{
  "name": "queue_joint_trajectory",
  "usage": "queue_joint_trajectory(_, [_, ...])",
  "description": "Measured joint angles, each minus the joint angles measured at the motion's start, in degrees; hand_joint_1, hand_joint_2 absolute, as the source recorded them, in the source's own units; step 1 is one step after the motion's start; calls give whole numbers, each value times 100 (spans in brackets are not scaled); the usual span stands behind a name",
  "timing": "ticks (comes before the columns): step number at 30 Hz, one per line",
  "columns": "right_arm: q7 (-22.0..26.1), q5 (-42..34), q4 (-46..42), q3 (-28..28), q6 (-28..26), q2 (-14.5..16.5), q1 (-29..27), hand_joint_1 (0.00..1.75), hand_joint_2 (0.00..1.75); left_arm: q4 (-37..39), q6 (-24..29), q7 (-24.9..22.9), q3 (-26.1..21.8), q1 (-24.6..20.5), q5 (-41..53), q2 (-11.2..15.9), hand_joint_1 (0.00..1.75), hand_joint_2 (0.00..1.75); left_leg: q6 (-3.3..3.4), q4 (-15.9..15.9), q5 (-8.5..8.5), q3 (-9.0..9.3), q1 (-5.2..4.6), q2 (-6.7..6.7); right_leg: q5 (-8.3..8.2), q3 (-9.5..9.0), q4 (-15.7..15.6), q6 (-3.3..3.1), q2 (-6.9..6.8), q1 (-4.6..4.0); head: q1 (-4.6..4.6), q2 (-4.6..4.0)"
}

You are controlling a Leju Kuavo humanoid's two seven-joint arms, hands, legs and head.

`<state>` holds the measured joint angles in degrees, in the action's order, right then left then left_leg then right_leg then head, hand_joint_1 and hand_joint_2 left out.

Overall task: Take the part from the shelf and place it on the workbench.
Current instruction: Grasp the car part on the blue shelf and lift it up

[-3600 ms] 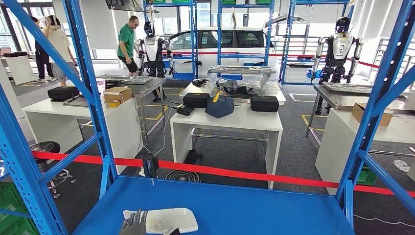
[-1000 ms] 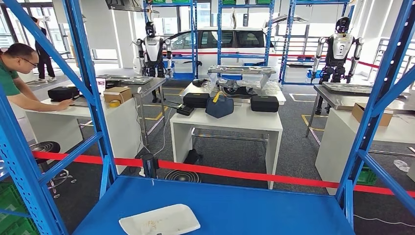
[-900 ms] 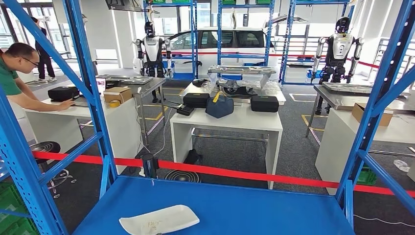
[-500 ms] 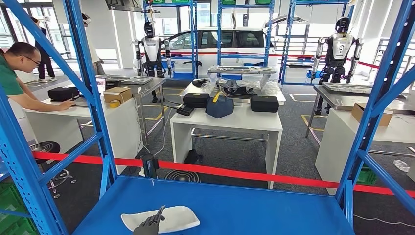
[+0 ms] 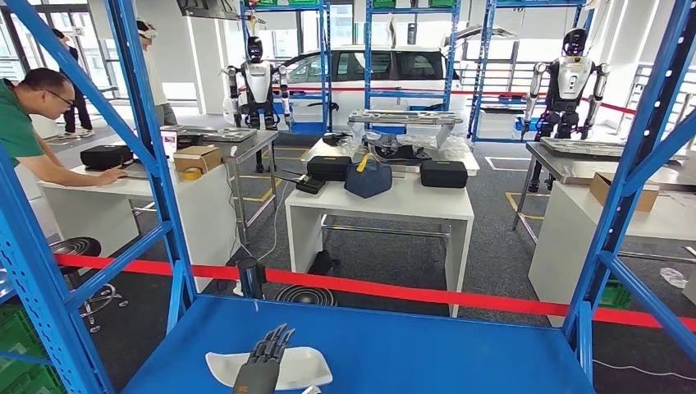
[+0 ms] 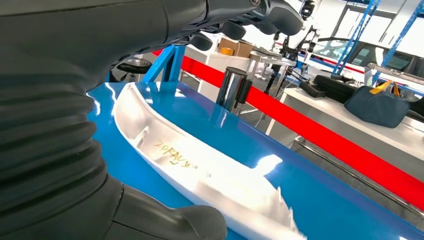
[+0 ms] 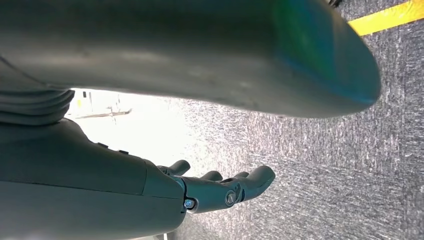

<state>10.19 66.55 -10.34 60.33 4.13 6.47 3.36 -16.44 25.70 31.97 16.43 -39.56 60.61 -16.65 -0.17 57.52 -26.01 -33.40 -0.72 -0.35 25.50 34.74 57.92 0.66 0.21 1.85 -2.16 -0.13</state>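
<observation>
The part, a shallow white moulded tray-like piece, lies flat on the blue shelf directly beneath the left hand, near the shelf's front edge, presumably so it can be reached from the robot's side. The left hand is held above it, fingers extended and spread, thumb set apart below; nothing is gripped, and contact cannot be told. The right hand hangs low over grey carpet, fingers loosely apart and empty, seemingly kept clear.
</observation>
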Motion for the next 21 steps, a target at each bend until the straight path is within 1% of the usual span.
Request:
queue_joint_trajectory(15, [0, -9, 0, 0, 1, 0, -1, 0, 0, 1, -18, 22, -1, -31, 78, -46, 0, 175, 0, 0, 0, 0, 0, -1, 0, 0, 0, 0, 0, 0, 0, 0])
queue_joint_trajectory(21, [0, -46, 0, 1, 0, 0, -2, 0, 0, 19, -267, -329, 59, -36, 505, -198, 0, 175, 0, 0, 0, 0, -1, 0, 0, 0, 0, 0, 0, 1, 0, 0])
